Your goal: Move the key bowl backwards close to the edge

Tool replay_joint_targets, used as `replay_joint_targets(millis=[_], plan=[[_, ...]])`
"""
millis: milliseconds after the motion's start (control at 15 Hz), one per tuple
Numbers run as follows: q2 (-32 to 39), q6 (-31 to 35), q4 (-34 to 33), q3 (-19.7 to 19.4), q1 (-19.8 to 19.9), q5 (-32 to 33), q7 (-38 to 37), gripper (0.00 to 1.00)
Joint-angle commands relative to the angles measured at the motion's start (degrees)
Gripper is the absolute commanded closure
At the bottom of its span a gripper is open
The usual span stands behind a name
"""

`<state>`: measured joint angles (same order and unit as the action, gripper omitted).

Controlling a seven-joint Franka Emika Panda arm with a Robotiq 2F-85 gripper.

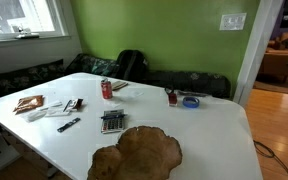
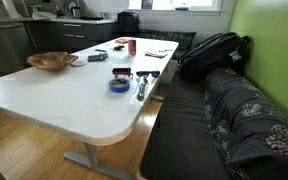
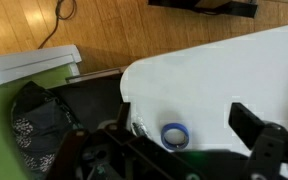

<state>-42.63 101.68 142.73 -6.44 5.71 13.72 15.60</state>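
Note:
The key bowl (image 1: 136, 155) is a wide, shallow brown wooden dish with a wavy outline. It lies on the white tabletop (image 1: 214, 135) at the bottom of an exterior view, and it shows small at the table's left edge in an exterior view (image 2: 52, 61). The table's straight edge (image 2: 54, 112) runs along its far side there. My gripper (image 3: 184, 122) shows in the wrist view. It is open and empty, high above a blue tape roll (image 3: 174, 135). The bowl is out of the wrist view.
A calculator (image 1: 112, 122), a red can (image 1: 107, 89), the blue tape roll (image 1: 190, 101), a small red object (image 1: 170, 97) and scattered papers and pens (image 1: 49, 108) lie on the table. A dark bench with a black bag (image 2: 212, 52) runs beside the table.

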Motion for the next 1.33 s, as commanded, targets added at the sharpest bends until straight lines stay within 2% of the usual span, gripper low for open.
replay_joint_targets(millis=[0,67,267,400,533,733,800,867,1000,1133,1267], plan=[[0.86,0.64,0.64,-1.86,-3.21,-0.95,3.56,0.00],[1.43,1.33,1.11,-2.04,-5.00,-2.44,5.66,0.00],[4.98,5.80,3.25,1.95,-11.80,-9.72,4.95,0.00],[9.04,9.85,3.16,3.21,-16.12,-14.34,6.76,0.00],[12.89,15.03,2.50,3.44,-19.32,-17.43,10.65,0.00],[17.21,21.63,1.38,1.36,-22.05,-21.41,20.26,0.00],[19.17,23.93,0.80,-0.34,-22.33,-23.07,25.12,0.00],[21.11,26.21,0.40,-3.90,-24.49,-24.21,29.28,0.00],[27.14,28.91,-1.74,-13.44,-31.31,-27.39,37.77,0.00],[31.90,28.70,-4.12,-21.66,-37.93,-33.22,46.61,0.00],[37.63,25.94,-7.34,-27.89,-43.29,-42.12,55.87,0.00]])
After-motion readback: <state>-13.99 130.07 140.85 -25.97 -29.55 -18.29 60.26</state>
